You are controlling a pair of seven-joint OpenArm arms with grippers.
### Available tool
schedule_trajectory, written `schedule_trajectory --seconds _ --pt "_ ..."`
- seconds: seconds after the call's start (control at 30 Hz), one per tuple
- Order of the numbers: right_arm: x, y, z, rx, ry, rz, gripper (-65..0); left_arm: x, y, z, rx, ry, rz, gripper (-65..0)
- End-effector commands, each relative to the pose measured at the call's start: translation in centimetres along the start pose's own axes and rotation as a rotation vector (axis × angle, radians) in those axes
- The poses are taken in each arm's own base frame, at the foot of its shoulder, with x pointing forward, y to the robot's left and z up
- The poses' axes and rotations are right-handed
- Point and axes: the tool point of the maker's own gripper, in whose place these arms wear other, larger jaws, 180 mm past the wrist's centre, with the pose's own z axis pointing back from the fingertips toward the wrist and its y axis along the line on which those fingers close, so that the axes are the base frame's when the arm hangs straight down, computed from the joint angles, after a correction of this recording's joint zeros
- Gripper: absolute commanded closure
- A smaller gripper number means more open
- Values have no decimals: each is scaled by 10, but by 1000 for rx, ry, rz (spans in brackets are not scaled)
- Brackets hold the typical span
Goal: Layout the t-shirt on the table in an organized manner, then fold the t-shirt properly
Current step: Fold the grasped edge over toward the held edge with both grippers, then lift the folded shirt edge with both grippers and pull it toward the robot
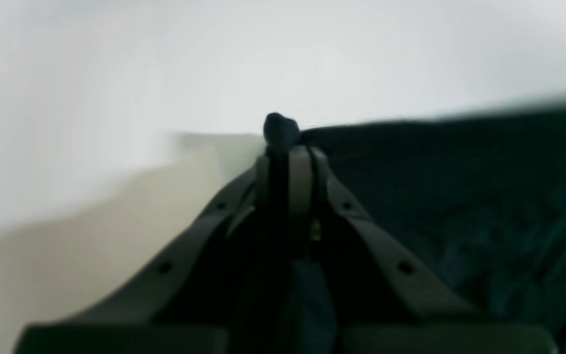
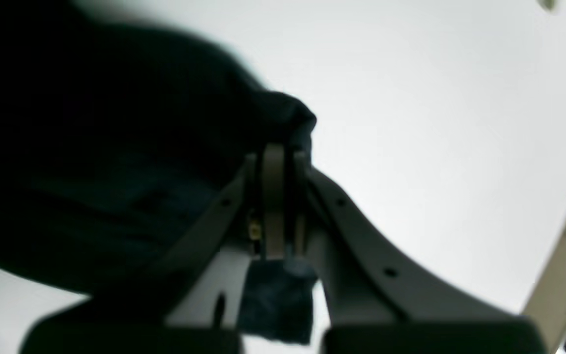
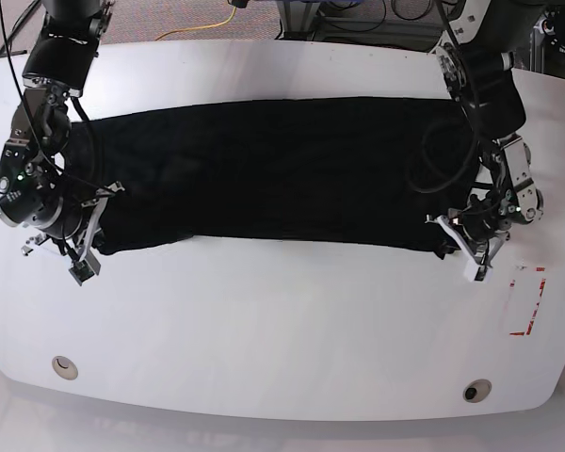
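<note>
The black t-shirt point(image 3: 282, 169) lies stretched in a wide band across the white table point(image 3: 282, 330). On the right of the base view, my left gripper point(image 3: 452, 243) is at the shirt's near right corner. The left wrist view shows the left gripper point(image 1: 288, 150) shut on a nub of black fabric, with the rest of the t-shirt point(image 1: 460, 187) spreading to the right. At the near left corner my right gripper point(image 3: 92, 243) pinches the cloth. In the right wrist view, the right gripper point(image 2: 275, 150) is shut on a fold of the t-shirt point(image 2: 91, 147).
A red dashed rectangle point(image 3: 529, 299) marks the table near the right edge. Two round grommets point(image 3: 64, 365) point(image 3: 476, 389) sit by the front edge. Cables and equipment point(image 3: 358, 19) lie beyond the far edge.
</note>
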Motion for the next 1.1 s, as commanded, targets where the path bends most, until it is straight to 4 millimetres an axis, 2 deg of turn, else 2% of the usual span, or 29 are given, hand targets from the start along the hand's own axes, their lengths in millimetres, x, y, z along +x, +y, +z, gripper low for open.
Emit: schedule_trajectory --seconds 0.0,0.13,0.47,0.87,1.07 --pt "17 -15 11 -42 -51 18 0 35 10 12 35 -86 -30 0" --pt "14 -21 14 -58 -39 27 0 36 17 20 61 -58 -51 0" --pt "6 -17 12 -47 -22 26 0 31 18 45 123 -53 -132 0" --pt "-20 -10 10 -31 29 1 0 32 16 81 209 -40 -238 -1" --pt "-37 0 6 -8 71 -2 0 20 15 93 237 -9 -271 -3"
